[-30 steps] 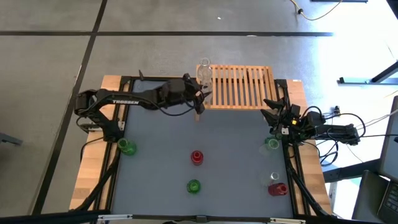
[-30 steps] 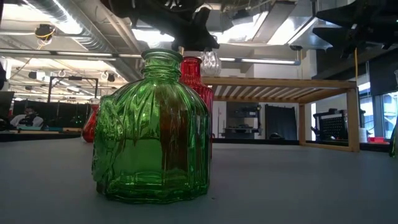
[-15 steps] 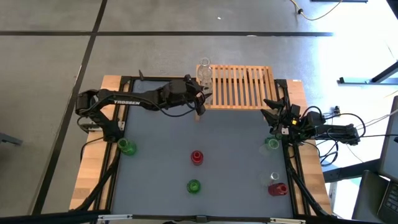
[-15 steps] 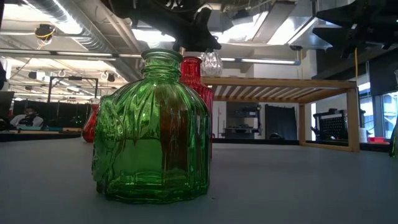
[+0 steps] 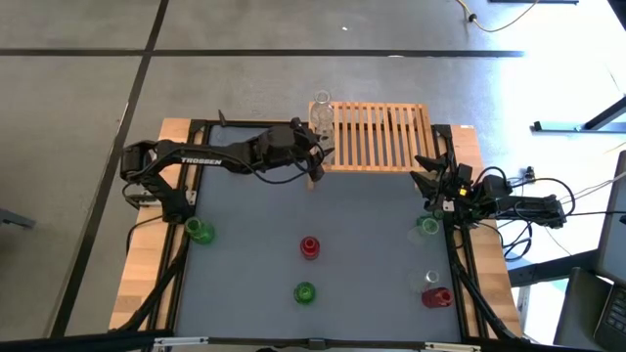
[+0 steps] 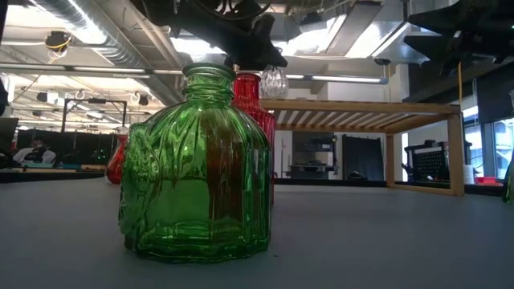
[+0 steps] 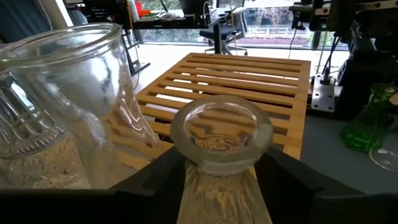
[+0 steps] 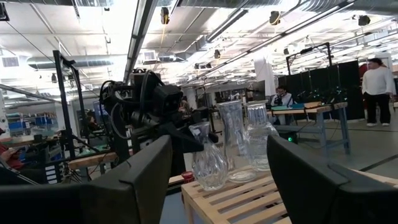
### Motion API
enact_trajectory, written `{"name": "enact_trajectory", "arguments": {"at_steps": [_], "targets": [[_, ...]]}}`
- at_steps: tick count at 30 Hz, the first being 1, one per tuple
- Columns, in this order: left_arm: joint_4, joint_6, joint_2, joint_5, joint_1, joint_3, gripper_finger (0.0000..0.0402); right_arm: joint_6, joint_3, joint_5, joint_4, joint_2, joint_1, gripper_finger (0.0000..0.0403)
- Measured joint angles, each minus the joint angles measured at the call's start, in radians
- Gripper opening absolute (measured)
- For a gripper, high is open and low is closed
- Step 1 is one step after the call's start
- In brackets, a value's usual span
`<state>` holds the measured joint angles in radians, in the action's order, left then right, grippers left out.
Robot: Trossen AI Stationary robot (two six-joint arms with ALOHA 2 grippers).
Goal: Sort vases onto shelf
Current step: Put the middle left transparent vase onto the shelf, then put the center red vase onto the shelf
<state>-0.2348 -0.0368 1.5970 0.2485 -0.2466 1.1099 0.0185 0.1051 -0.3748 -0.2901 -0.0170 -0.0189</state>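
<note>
While the right arm waits at the table's right edge with its right gripper [image 5: 427, 183] spread open and empty beside a green vase [image 5: 427, 226], the left arm reaches across the far side of the table to the left end of the shelf [image 5: 380, 136]. Its left gripper [image 5: 315, 156] sits around a clear vase [image 7: 219, 155]: in the left wrist view the dark fingers [image 7: 155, 177] flank the vase's neck on both sides, though whether they are pressing on the glass or have just let go cannot be told. That vase stands at the shelf's left end, with two more clear vases [image 5: 320, 110] grouped close by at the far left corner; the right wrist view shows all three standing upright on the slats. On the grey table [image 5: 372, 244] a red vase [image 5: 310, 246] stands near the middle, a second green vase [image 5: 304, 291] just in front of it, a third green vase [image 5: 200, 231] near the left edge, and another red vase [image 5: 436, 297] with a small clear vase [image 5: 429, 279] at the near right corner.
</note>
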Motion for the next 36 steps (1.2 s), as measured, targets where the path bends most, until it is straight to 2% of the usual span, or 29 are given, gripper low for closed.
{"name": "enact_trajectory", "arguments": {"at_steps": [17, 27, 36], "targets": [[-0.032, 0.0, -0.01, 0.015, 0.005, -0.001, 0.0184, 0.0, 0.0, 0.0, 0.002, 0.0, 0.0, 0.025], [-0.043, -0.002, -0.028, 0.045, 0.006, -0.001, 0.0232, -0.001, 0.0, -0.001, 0.001, 0.0, 0.0, 0.025], [-0.046, -0.064, -0.137, 0.049, 0.041, -0.001, 0.0235, -0.001, 0.0, -0.002, 0.002, 0.0, 0.0, 0.025]]}}
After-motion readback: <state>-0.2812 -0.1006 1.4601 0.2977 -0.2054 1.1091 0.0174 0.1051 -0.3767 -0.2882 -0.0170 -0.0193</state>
